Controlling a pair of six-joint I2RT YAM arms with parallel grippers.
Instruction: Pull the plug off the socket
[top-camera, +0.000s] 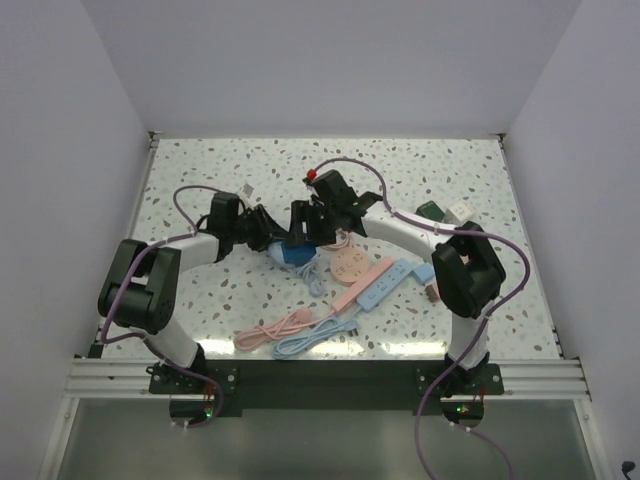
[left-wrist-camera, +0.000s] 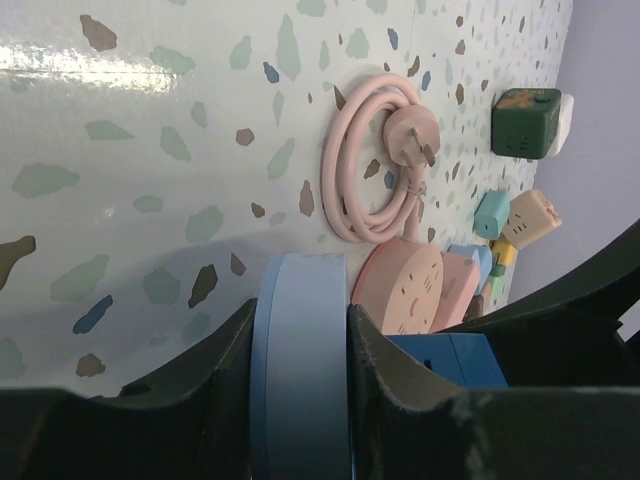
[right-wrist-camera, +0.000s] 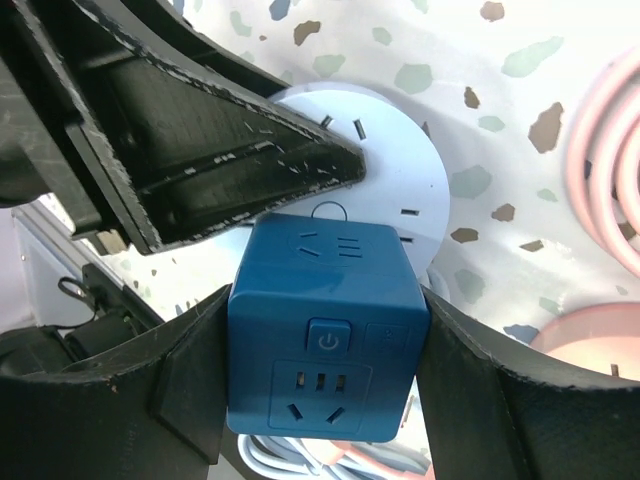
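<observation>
The left pincer (left-wrist-camera: 300, 322) is pressed onto the pale round socket (left-wrist-camera: 300, 300), one finger flat against each face of the disc, which is seen edge-on in the left wrist view. The right pincer (right-wrist-camera: 325, 302) pinches the blue cube plug (right-wrist-camera: 325, 335) from both sides, its fingers touching the cube's side walls. The cube sits against the round socket's white face, so plug and socket are joined. The cube's outward face shows a power button and a set of slots.

From above, the two pincers meet at the middle of the speckled counter (top-camera: 200, 300), the left arm reaching in from the left and the right arm from the right. Just beside the pair lies a pink round socket (left-wrist-camera: 405, 290), and past it a coiled pink cable (left-wrist-camera: 375, 160). A green cube (left-wrist-camera: 525, 122) sits well apart, toward the far right. On the near side lie a pink power strip (top-camera: 362, 279) and a blue power strip (top-camera: 388, 284), side by side.
</observation>
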